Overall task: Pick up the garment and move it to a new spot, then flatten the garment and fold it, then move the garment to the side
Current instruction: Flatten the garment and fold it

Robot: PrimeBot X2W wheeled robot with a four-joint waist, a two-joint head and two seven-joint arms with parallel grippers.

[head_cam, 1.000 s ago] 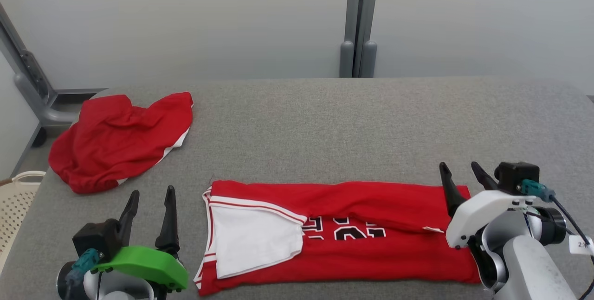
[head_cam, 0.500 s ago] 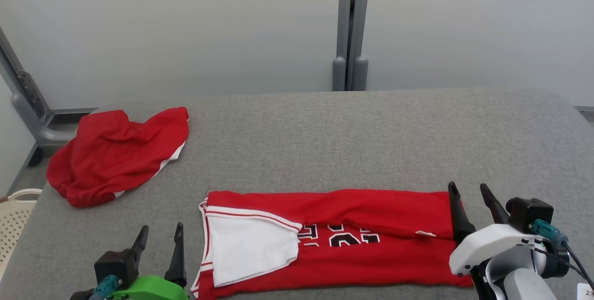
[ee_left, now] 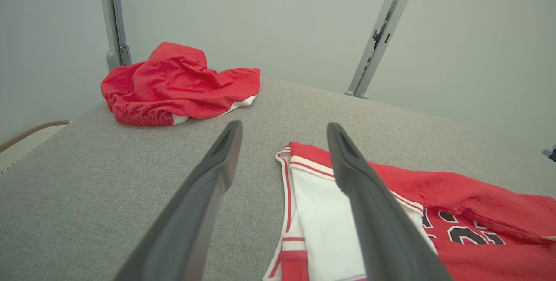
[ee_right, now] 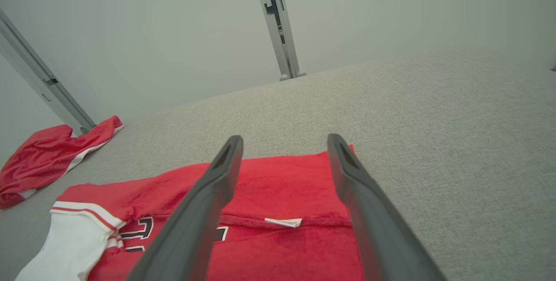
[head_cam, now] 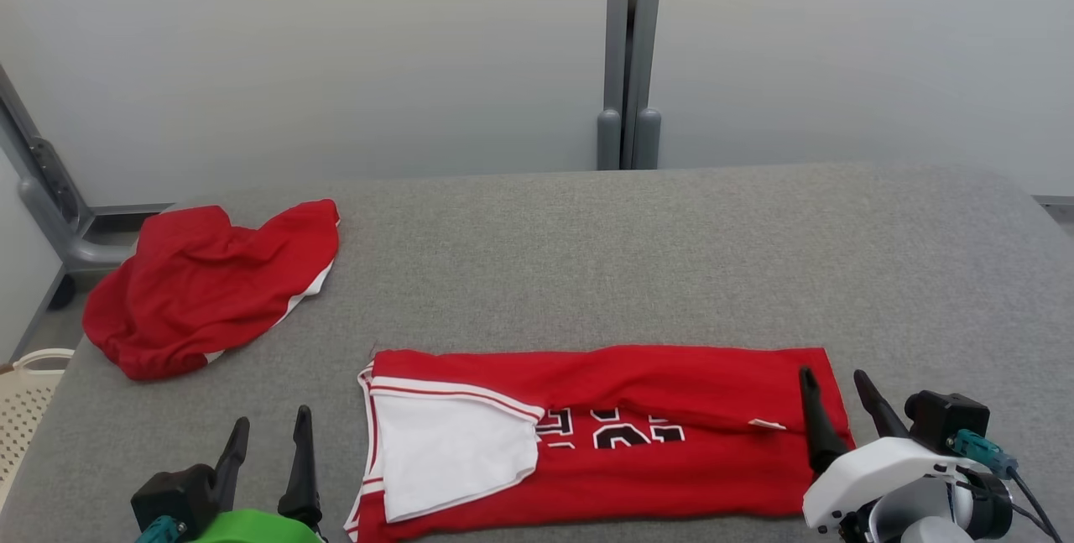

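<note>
Table surface (head_cam: 587, 258): grey woven covering across the full width of the head view, with a pale wall and a grey upright post (head_cam: 629, 56) behind its far edge.

Red jersey (head_cam: 671, 383): lies flat on the near half of the table, folded lengthwise into a long band running left to right. Black-and-white numerals show below the folded-over edge. A white inner panel with red-and-white trim is turned out at the left end.

Red shorts (head_cam: 201, 291): crumpled in a heap near the far left corner of the table, well apart from the jersey.

Right gripper (head_cam: 831, 373): fingers spread, nothing between them, positioned over the right end of the jersey. It is not in contact with the cloth.

Left gripper (head_cam: 273, 417): fingers spread and empty, over bare table just beside the jersey's left end.

Pale perforated basket (head_cam: 21, 392): stands beyond the table's left edge, below the shorts.

White label (head_cam: 768, 424): small tag on the folded edge near the jersey's right end, lying between the right gripper's fingers in the right wrist view.
</note>
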